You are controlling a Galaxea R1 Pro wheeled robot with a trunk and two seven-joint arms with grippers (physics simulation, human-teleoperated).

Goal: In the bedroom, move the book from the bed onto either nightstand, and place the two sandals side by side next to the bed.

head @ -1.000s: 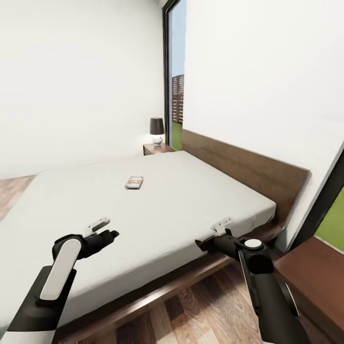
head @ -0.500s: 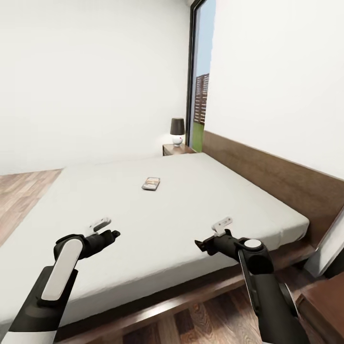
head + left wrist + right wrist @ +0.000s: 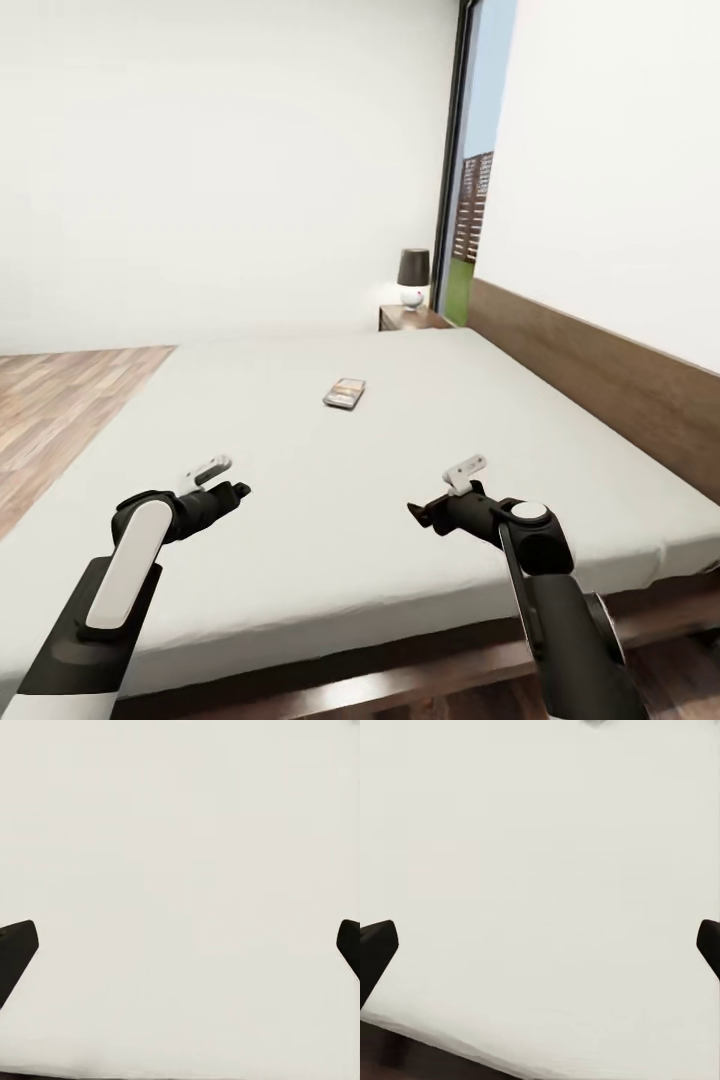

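Note:
The small dark book (image 3: 345, 393) lies flat near the middle of the bed (image 3: 420, 450), whose off-white mattress spreads across the head view. A brown headboard (image 3: 600, 370) runs along the right. The nightstand (image 3: 410, 318) stands at the far corner beyond the mattress. My left gripper (image 3: 240, 490) hovers over the mattress's near left part, well short of the book, and it is open. My right gripper (image 3: 418, 514) hangs over the near right part, open too. In both wrist views the dark fingertips (image 3: 16, 952) (image 3: 375, 949) stand wide apart over bare mattress. The sandals are out of view.
A lamp with a dark shade (image 3: 413, 277) stands on the nightstand. A tall window (image 3: 475, 180) sits behind it. Wooden floor (image 3: 70, 380) shows left of the bed, and the bed's low frame (image 3: 430, 660) runs along the near edge.
The whole view has swung to the left, so bed, book, nightstand and window sit further right in the picture. Both arms keep their pose and both grippers stay open.

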